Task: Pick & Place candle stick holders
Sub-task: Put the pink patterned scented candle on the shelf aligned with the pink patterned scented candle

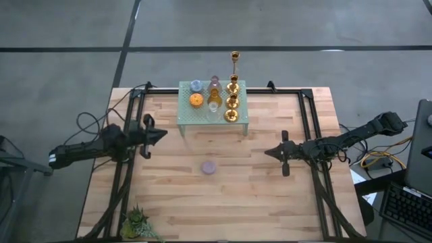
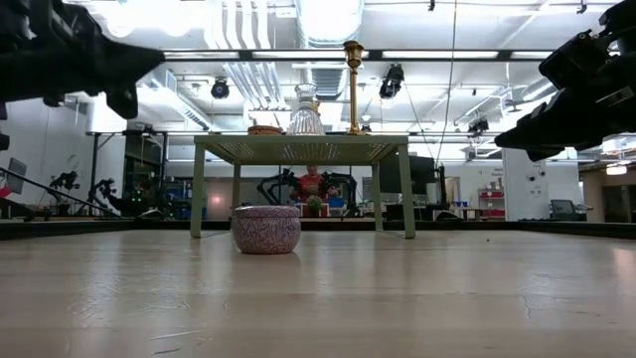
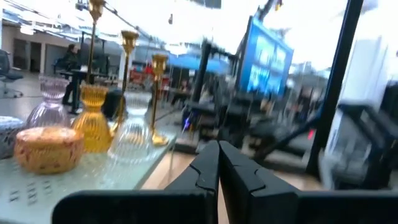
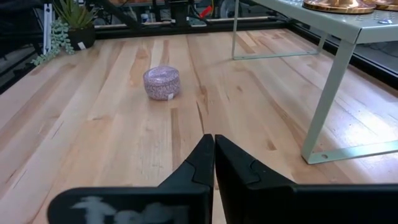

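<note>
A squat purple holder [image 1: 210,167] stands by its base on the wooden table, alone near the middle; it also shows in the low view [image 2: 266,229] and the right wrist view [image 4: 161,83]. Several holders stand on the mint-green stand [image 1: 189,120] at the far side: gold candlesticks [image 1: 232,101], one tall and slender [image 1: 235,62], an orange one [image 1: 196,100], an amber one [image 3: 93,118] and clear glass ones [image 3: 134,135]. My left gripper [image 1: 164,134] is shut and empty, left of the stand. My right gripper [image 1: 267,152] is shut and empty, right of the purple holder.
A small spiky green plant [image 1: 137,221] stands at the table's near left corner. Black frame rails [image 1: 305,115] run along the table's sides. Bare wood lies between the two grippers around the purple holder.
</note>
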Robot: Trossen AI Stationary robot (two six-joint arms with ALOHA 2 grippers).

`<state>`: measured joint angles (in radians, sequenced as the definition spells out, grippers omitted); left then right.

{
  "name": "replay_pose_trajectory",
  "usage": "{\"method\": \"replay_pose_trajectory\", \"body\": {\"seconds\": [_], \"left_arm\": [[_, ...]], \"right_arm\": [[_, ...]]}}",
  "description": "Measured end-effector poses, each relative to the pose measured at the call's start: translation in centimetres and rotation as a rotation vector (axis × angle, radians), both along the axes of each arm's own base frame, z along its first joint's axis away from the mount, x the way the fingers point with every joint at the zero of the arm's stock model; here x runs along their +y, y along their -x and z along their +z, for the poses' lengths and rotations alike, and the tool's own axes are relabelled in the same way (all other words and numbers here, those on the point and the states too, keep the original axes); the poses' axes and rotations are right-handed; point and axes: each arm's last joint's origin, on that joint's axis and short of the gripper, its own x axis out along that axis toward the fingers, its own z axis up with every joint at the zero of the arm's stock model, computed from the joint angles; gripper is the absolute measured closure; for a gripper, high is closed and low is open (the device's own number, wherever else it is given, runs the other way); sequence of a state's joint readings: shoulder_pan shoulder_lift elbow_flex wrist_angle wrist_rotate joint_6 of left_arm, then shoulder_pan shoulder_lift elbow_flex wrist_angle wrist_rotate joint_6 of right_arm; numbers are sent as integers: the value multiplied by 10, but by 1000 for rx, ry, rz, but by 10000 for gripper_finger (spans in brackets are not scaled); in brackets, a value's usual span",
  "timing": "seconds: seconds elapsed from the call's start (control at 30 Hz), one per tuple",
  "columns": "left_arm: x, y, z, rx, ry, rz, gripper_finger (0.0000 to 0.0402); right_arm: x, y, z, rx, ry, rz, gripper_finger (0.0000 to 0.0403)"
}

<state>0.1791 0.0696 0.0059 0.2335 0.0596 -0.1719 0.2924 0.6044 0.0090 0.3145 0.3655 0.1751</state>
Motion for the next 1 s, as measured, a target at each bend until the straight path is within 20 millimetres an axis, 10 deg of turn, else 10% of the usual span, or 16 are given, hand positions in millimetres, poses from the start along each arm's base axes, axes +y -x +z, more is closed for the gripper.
{"method": "replay_pose_trajectory", "body": {"seconds": [0.63,1.0], "left_arm": [[-1,-4,25,-130,198,-62,380],[-6,-48,57,143,163,-109,233]], "right_arm": [[0,0,0,0,0,0,394],[0,0,0,0,0,0,394]]}}
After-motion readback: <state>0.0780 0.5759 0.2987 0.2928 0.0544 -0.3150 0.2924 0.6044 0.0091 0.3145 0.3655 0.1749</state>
